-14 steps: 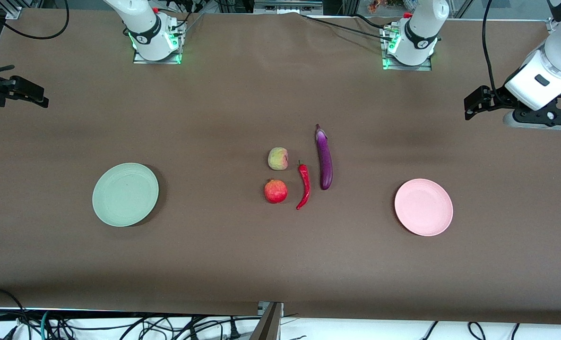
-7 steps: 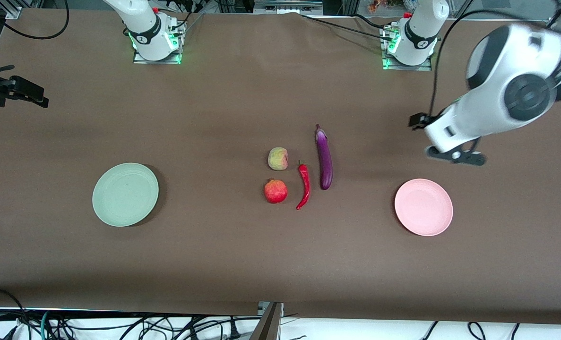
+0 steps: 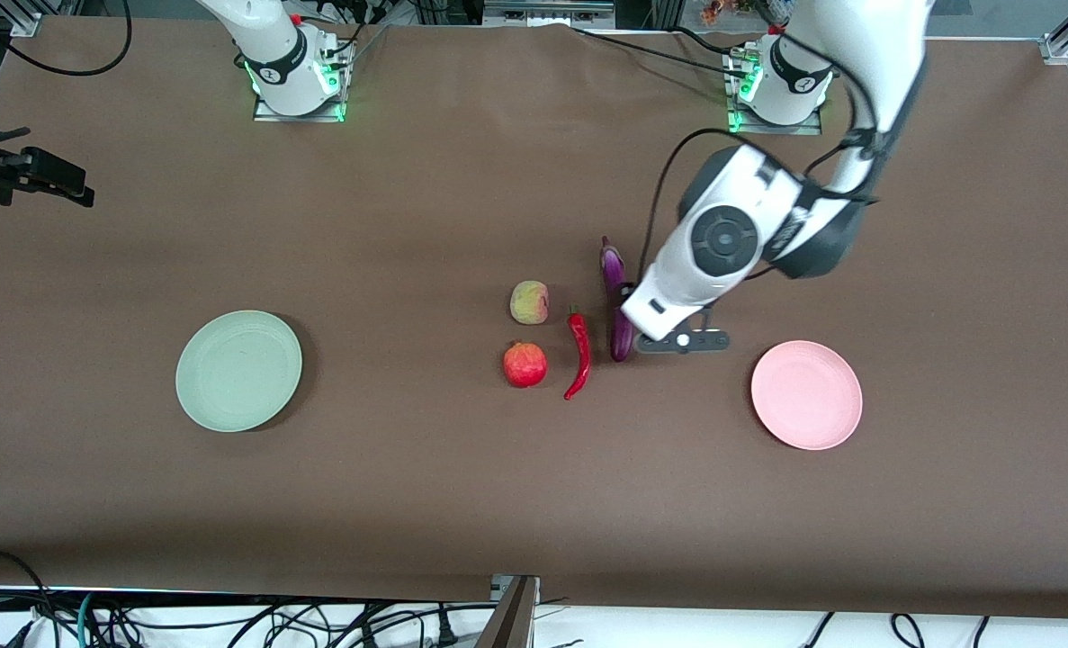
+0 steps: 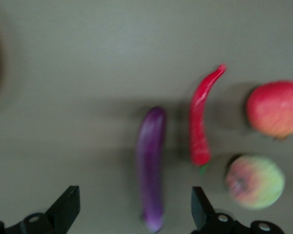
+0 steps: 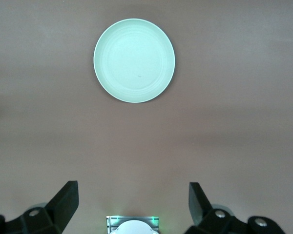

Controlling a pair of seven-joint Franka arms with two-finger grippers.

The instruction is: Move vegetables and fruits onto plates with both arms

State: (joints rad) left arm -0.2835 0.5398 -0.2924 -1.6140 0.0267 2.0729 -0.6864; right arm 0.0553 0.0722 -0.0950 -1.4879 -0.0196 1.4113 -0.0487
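The purple eggplant [image 3: 617,315], red chili pepper [image 3: 578,353], yellow-green peach [image 3: 529,301] and red pomegranate-like fruit [image 3: 525,364] lie together mid-table. The mint green plate [image 3: 238,370] lies toward the right arm's end, the pink plate [image 3: 806,394] toward the left arm's end. My left gripper [image 3: 625,301] hangs open over the eggplant; in the left wrist view its jaws [image 4: 134,209] stand wide on either side of the eggplant [image 4: 151,165], with chili [image 4: 200,122], pomegranate [image 4: 276,108] and peach [image 4: 255,181] beside it. My right gripper [image 3: 66,184] waits open and empty at the right arm's end.
The right wrist view shows the mint plate [image 5: 134,60] and the right arm's base [image 5: 133,226] between its open jaws [image 5: 133,200]. Arm bases [image 3: 295,67] [image 3: 781,81] stand along the table's edge. Brown cloth covers the table; cables hang below its edge nearest the front camera.
The left arm has swung in from the table's end, past the pink plate, to hang over the eggplant. The right arm and all the fruits and vegetables have not moved.
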